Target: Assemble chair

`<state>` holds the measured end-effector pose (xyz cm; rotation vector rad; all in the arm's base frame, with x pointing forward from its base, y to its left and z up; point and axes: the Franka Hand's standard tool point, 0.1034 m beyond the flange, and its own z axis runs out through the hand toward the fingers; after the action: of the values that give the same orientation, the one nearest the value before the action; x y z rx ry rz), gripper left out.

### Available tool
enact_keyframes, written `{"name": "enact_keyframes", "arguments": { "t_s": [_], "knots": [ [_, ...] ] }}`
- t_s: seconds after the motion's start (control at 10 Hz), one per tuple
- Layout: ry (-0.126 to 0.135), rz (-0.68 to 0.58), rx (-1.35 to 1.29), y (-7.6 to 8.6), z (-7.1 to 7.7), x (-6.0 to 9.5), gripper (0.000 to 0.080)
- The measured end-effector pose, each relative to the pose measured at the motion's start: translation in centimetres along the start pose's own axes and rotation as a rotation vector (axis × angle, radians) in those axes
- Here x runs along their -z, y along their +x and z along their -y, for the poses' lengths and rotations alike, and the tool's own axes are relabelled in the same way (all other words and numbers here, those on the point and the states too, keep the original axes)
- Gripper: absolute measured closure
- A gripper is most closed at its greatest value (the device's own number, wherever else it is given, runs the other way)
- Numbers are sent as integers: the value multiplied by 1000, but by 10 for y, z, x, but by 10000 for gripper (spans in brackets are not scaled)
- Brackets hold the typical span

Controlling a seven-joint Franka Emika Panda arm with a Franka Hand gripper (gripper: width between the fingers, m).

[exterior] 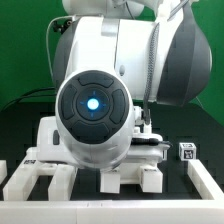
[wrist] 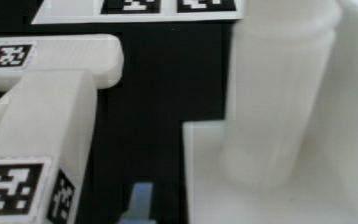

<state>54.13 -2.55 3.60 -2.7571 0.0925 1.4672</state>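
Black desk [exterior: 20, 135] under a green backdrop fills the exterior view. The white robot arm [exterior: 93, 103] looms in the middle, its round joint with a blue light facing the camera and hiding the claw. Below it lie the white chair parts, a slotted panel [exterior: 45, 182] flat at the front. A small tagged block [exterior: 185, 152] sits apart at the exterior view's right.

In the wrist view, the marker board [wrist: 149, 8] lies at the desk's far side. A tagged bar [wrist: 51, 62] rests flat, tags up, likely so cameras can read them. A square post [wrist: 297, 80] stands upright on a flat panel [wrist: 274, 175]. The claw [wrist: 144, 203] shows as a grey sliver, pinched nearly closed, most likely holding something thin.
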Motion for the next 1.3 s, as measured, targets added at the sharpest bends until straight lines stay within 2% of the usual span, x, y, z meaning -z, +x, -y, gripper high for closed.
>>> {"name": "enact_keyframes", "arguments": {
  "t_s": [0.3,0.4,0.5,0.6,0.7,0.8,0.9,1.3],
  "knots": [
    [0,-18,5,2,0,2,765],
    [1,-19,4,2,0,2,540],
    [1,-21,4,2,-1,3,540],
    [1,-27,4,4,-1,3,338],
    [1,-31,3,4,-1,4,219],
    [1,-33,3,5,-2,4,219],
    [1,-35,3,5,-2,4,165],
    [2,-37,2,6,-3,4,150]
  ]
}}
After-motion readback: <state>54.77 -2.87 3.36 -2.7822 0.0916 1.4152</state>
